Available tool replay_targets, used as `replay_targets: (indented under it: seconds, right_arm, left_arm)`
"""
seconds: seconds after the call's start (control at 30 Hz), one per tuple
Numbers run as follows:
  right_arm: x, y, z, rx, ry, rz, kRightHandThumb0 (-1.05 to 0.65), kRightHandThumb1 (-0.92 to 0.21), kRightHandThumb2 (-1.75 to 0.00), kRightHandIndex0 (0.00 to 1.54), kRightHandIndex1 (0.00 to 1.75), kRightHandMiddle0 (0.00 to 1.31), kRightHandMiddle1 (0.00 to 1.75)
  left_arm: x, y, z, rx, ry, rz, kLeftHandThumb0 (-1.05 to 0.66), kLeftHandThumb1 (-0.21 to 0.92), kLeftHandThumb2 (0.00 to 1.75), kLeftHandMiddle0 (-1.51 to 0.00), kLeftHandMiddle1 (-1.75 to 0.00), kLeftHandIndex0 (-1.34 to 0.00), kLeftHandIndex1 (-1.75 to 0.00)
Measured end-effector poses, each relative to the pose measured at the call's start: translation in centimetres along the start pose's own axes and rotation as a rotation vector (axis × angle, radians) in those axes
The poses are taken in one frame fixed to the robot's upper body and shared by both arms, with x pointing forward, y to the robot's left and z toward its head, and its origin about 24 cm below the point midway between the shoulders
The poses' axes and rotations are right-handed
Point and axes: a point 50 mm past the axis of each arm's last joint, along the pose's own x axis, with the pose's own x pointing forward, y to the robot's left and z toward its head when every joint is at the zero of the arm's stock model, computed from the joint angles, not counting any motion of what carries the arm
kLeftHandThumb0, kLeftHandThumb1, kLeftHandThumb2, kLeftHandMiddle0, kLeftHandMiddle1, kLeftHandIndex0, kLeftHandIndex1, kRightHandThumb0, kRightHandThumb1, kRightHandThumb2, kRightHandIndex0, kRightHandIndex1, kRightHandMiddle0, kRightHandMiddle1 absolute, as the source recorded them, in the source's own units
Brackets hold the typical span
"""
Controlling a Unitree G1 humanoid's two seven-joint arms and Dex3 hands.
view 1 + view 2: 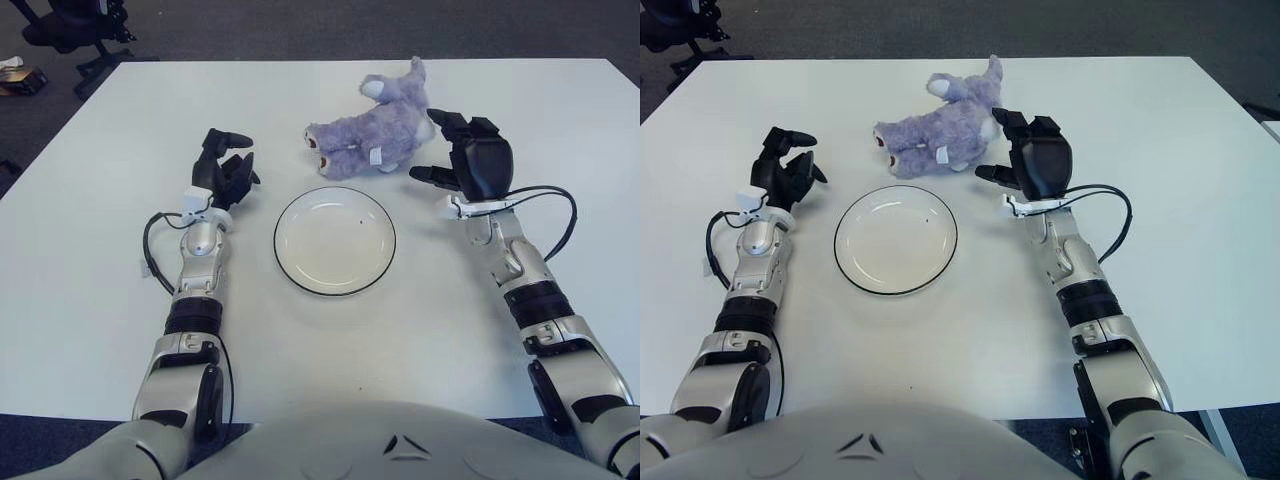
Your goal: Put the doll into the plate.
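Surface (90, 300) white, carrying everything. Left hand (224, 172) shows left of the plate (334, 240), fingers loosely curled and holding nothing. The plate sits at centre, bare. Just beyond it the purple doll (372, 135) lies on its side. Right hand (470, 160) is just right of the doll, fingers spread apart, gripping nothing.
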Motion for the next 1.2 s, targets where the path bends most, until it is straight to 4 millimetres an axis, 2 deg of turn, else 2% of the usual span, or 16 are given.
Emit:
replay_targets:
  seconds: [0.47,0.87,1.2]
  right_arm:
    - [0.9,-0.9,0.4,-0.014,-0.023,0.008,-0.71,-0.92,-0.14,0.42,0.00,0.41,0.08]
    - [1.7,-3.2,1.3,-0.003,-0.085,0.000,-0.72,-0.92,-0.13,0.38,0.00,0.39,0.05]
    - [1.7,-3.0,1.9,0.015,-0.113,0.058,-0.70,-0.92,-0.09,0.37,0.00,0.39,0.04]
  left_arm:
    - [0.0,-0.2,0.1,0.005,-0.003,0.005,-0.35,0.92,0.34,-0.89,-1.75,-0.39,-1.55]
    - [0.0,-0.1,0.0,0.008,-0.001,0.005,-0.35,0.92,0.35,-0.88,-1.75,-0.39,-1.55]
    - [0.1,-0.1,-0.1,0.009,0.007,0.006,-0.35,0.92,0.34,-0.88,-1.75,-0.39,-1.55]
